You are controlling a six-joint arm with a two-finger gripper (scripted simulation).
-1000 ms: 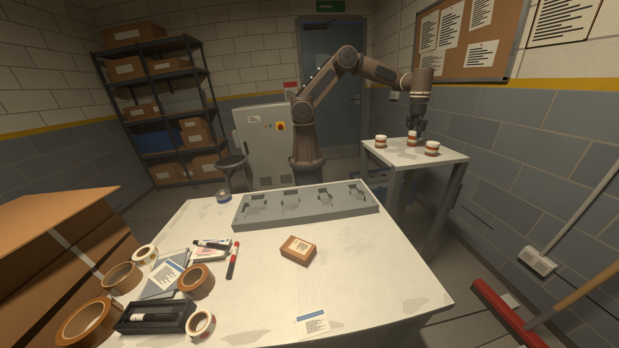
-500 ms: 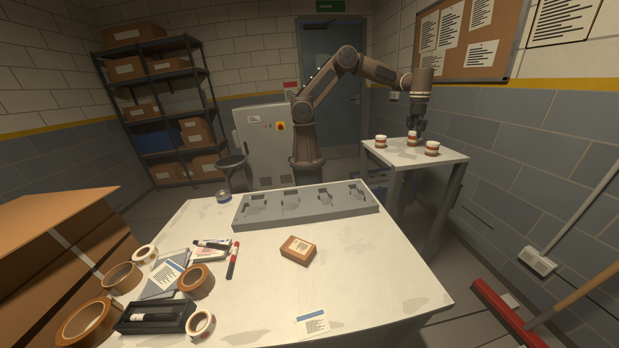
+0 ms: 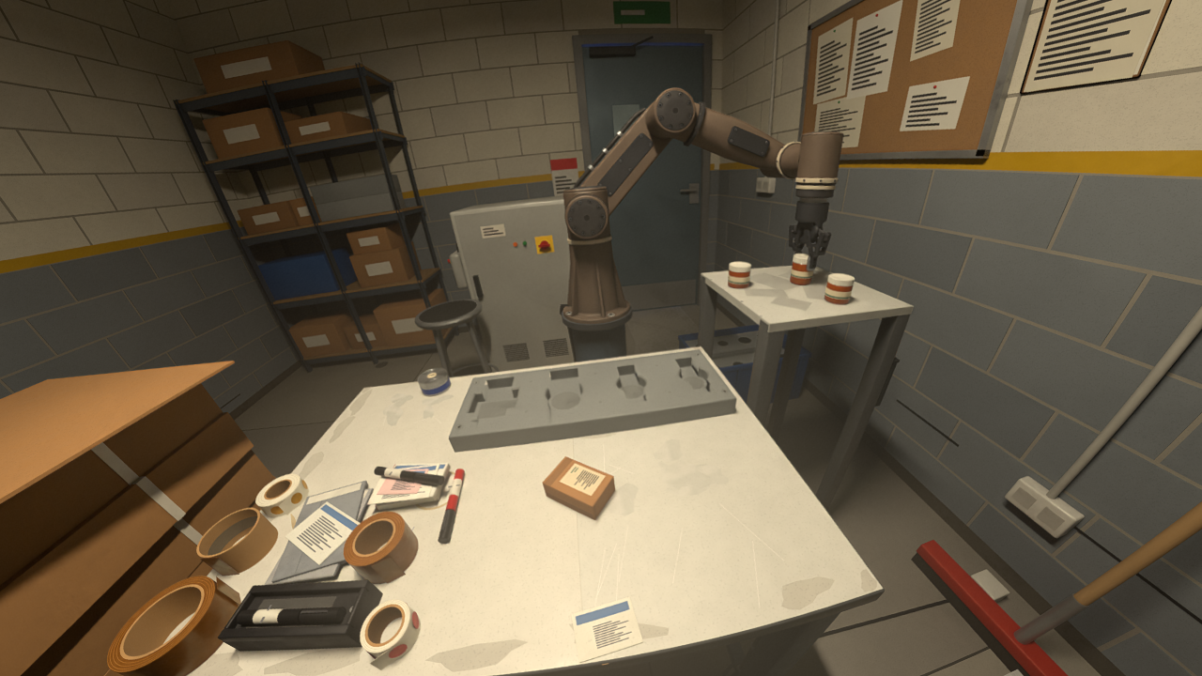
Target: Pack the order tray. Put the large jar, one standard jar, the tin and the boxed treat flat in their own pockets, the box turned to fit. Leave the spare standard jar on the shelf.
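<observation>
A white jar with orange bands (image 3: 801, 269) stands at the back of the small shelf table, and I hold it upright in my gripper (image 3: 807, 250), which comes straight down from above. A wider jar (image 3: 839, 287) stands to its right and another jar (image 3: 739, 274) stands to its left, both apart from it. The grey order tray (image 3: 591, 398) lies on the far side of the big table, its pockets empty. The brown boxed treat (image 3: 578, 486) lies on the table in front of the tray. A small tin with a blue band (image 3: 434, 382) sits at the table's far left corner.
The grey wall runs close behind the shelf table (image 3: 803, 307). Tape rolls (image 3: 381, 546), markers (image 3: 451, 504) and papers clutter the big table's left front. A cardboard carton (image 3: 92, 471) stands at the left, a broom (image 3: 1093, 580) at the right.
</observation>
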